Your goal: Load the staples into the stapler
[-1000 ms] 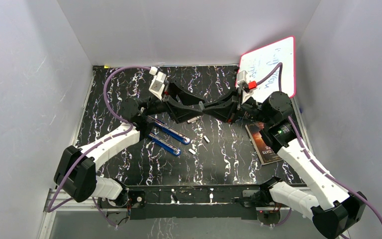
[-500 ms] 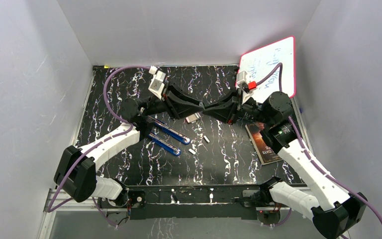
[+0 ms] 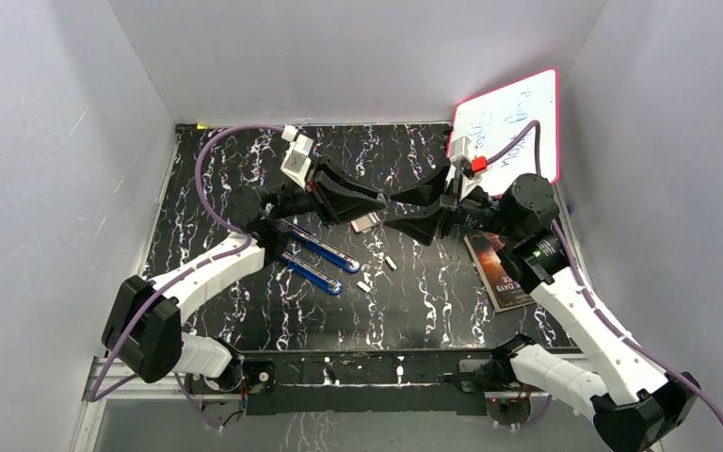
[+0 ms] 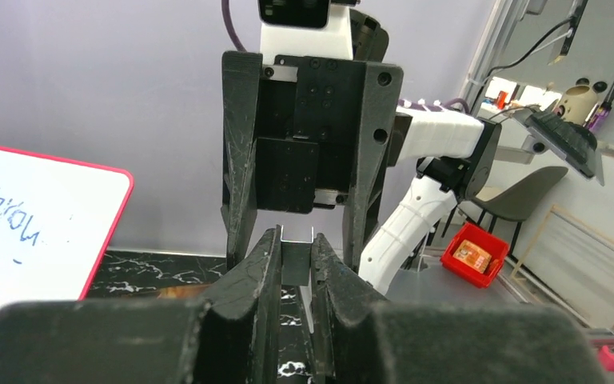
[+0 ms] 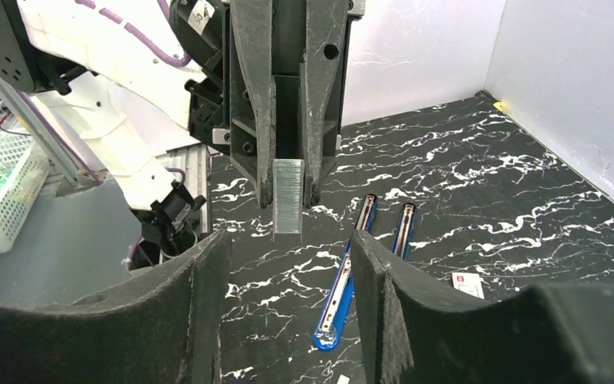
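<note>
Left gripper (image 4: 296, 240): fingers pressed in on a short silvery strip of staples (image 5: 289, 196), pinching it by its flat sides. The strip hangs down past the fingertips, in the air above the middle of the table (image 3: 245, 169), not touching it.

Right gripper (image 3: 393, 213): fingers spread wide, nothing between them. It faces the left gripper tip to tip. In the right wrist view the strip sits in line with the gap, with both fingers clear of it.

Stapler (image 3: 325, 250): two long blue bars lie side by side flat on the table, below and left of the grippers. Cannot tell whether they are one opened stapler or two. No gripper touches them.

Two small pale loose staple bits (image 3: 391, 264) lie on the table just right of the blue bars.

A small red-and-white box (image 5: 468, 282) lies flat on the table near the far ends of the bars, under the grippers in the top view.

A red-edged whiteboard (image 3: 513, 118) with scribbles leans in the back right corner. A dark booklet (image 3: 499, 273) lies near the right arm, well apart from the stapler.
</note>
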Controlling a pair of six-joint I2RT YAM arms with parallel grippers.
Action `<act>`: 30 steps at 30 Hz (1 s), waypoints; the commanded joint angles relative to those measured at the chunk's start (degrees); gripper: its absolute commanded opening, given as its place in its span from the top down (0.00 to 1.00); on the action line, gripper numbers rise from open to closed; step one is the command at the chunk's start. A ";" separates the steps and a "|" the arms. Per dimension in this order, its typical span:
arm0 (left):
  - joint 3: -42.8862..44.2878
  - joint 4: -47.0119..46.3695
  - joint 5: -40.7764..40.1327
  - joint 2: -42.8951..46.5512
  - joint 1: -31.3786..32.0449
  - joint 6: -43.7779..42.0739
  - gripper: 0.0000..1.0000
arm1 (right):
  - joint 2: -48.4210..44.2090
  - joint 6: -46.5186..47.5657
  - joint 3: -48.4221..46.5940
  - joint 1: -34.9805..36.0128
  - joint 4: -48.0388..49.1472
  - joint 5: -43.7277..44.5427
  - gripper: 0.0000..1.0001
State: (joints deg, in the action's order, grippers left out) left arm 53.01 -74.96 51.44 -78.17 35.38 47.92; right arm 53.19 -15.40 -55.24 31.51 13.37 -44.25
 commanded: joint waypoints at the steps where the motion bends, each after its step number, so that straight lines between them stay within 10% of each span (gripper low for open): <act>1: 1.37 -5.03 2.92 2.87 0.22 -4.68 1.00 | -3.15 4.87 -4.80 -0.18 -5.54 4.59 0.35; 13: 4.11 69.27 -3.41 11.04 1.07 -64.73 1.00 | -5.30 -2.36 -1.44 -0.23 -18.48 67.57 0.29; 20: 3.12 95.42 -1.21 6.33 3.09 -93.38 1.00 | -2.42 -5.85 2.93 -0.22 -16.99 65.68 0.29; 30: 4.06 102.60 -16.17 -5.02 10.81 -102.15 1.00 | -3.15 -5.55 4.00 -0.75 -17.48 65.61 0.29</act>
State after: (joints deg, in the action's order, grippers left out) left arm 55.86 22.26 40.62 -80.20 43.99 -46.96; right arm 51.81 -19.88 -50.70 31.14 -7.07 19.62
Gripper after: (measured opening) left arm 0.120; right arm 0.710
